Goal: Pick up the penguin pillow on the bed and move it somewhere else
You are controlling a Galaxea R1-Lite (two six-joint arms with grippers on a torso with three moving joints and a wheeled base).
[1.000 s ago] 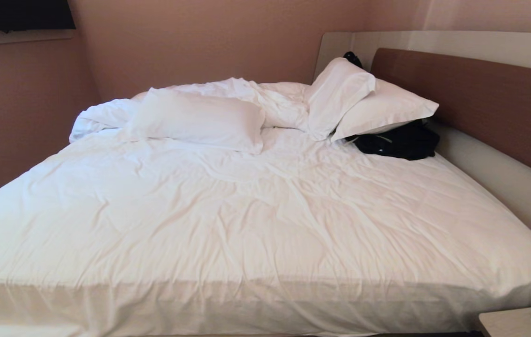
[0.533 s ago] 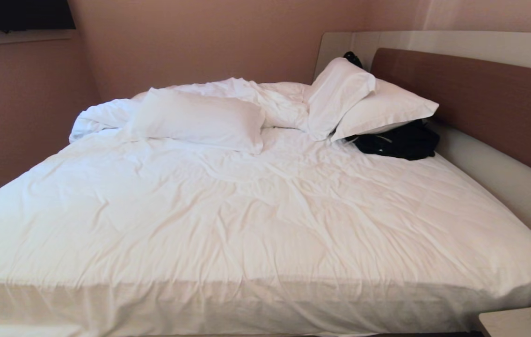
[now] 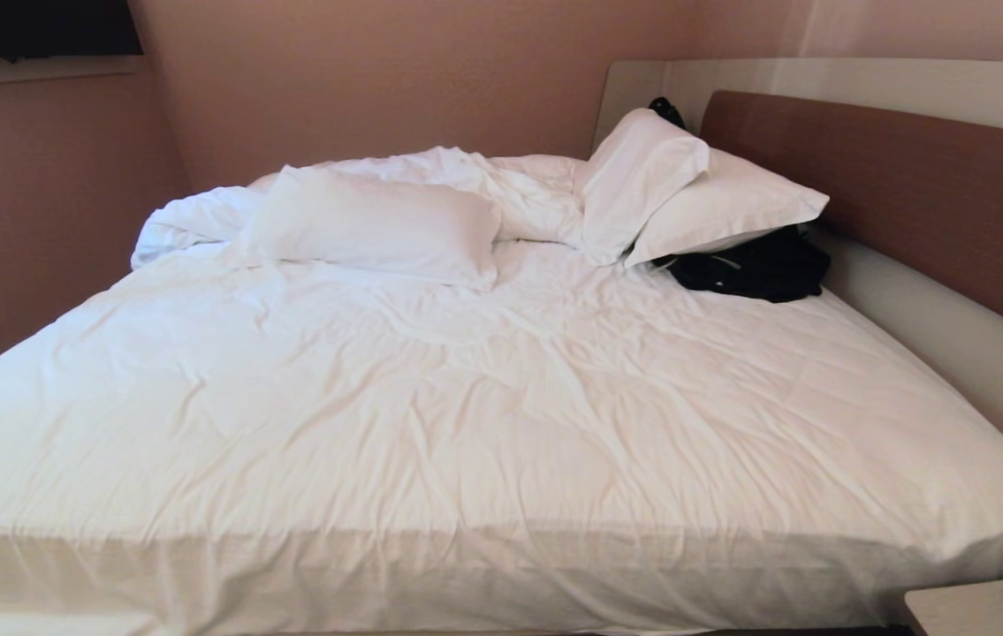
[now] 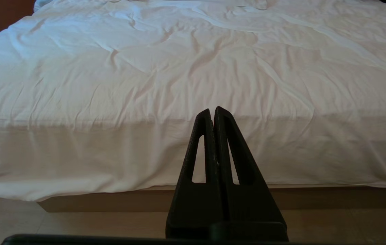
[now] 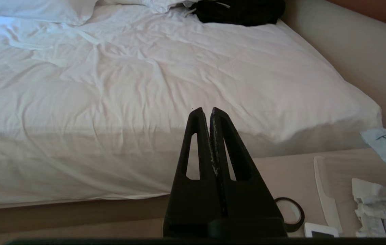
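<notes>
From my feed the bed (image 3: 501, 415) fills nearly everything, rumpled white duvet all over it. Lying on it: one white pillow (image 3: 373, 225) up around 11 o'clock, two more white pillows (image 3: 687, 190) stacked at roughly 1 o'clock against the brown headboard (image 3: 908, 194), and a black bundle (image 3: 753, 265) tucked just under those. Bunched bedding (image 3: 483, 177) sits at 12. Down at 5 o'clock there's a tabletop (image 5: 335, 170) beside the bed with a roll of black tape (image 5: 291, 209) on it.

three white pillows (image 3: 377, 225), one bed (image 3: 501, 415), perhaps one black bag (image 3: 753, 265).
</notes>
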